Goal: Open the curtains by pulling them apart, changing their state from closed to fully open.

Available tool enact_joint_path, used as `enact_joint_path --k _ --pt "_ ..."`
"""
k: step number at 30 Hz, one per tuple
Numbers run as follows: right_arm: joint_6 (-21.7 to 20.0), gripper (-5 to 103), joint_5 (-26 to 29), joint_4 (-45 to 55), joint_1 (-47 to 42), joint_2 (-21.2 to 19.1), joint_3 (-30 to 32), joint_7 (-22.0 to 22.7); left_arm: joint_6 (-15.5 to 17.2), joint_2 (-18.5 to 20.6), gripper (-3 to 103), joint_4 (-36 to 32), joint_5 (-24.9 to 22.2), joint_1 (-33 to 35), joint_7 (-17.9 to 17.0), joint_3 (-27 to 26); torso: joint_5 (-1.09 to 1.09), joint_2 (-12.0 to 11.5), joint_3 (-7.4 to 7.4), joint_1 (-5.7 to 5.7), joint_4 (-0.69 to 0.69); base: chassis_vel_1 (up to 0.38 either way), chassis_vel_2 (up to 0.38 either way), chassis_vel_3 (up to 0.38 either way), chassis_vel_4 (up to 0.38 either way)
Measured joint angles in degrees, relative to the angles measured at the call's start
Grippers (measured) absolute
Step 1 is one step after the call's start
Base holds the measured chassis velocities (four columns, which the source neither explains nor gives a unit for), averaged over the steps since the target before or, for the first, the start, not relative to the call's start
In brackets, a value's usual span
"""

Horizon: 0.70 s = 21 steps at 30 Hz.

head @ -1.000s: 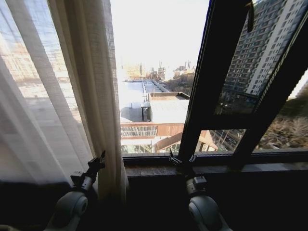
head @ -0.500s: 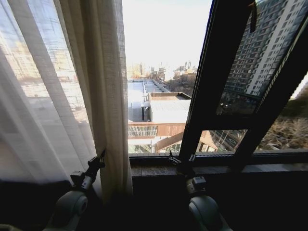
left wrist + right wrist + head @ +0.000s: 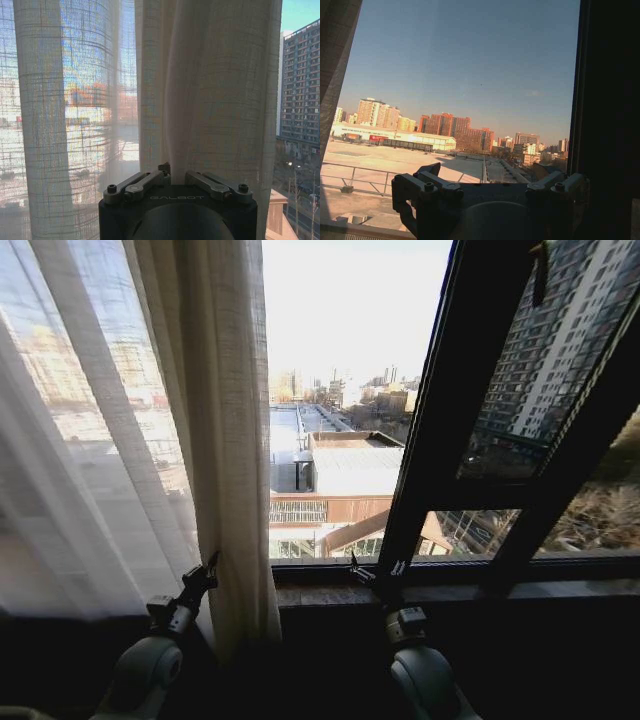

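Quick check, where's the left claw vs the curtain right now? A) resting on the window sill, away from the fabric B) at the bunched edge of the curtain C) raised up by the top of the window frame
B: the left claw sits low against the gathered inner edge of the curtain, and the left wrist view shows the folds directly ahead of it.

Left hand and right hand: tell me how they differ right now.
The left hand sits against the curtain, with a fold of fabric running down between its fingers; the right hand faces bare glass by the dark window frame, touching no fabric. The left hand's fingers lie drawn in; the right hand's spread apart. Both are raised at sill height.
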Motion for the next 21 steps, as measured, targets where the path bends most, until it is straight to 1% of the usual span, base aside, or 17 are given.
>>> enact_joint_path --k 13,21 --pt "0.0 100 0.3 -0.5 0.3 -0.4 0.0 -0.1 -0.1 -0.6 0 -0.4 0.2 0.4 0.0 -0.2 0.0 0.0 0.0 0.0 0.0 0.097 0.097 -0.091 -0.095" --pt "0.1 100 0.4 -1.2 0.6 -0.5 0.0 -0.5 -0.1 -0.8 0 -1.1 0.3 1.2 -0.2 -0.7 0.0 0.0 0.0 0.0 0.0 0.012 0.013 -0.014 -0.018"
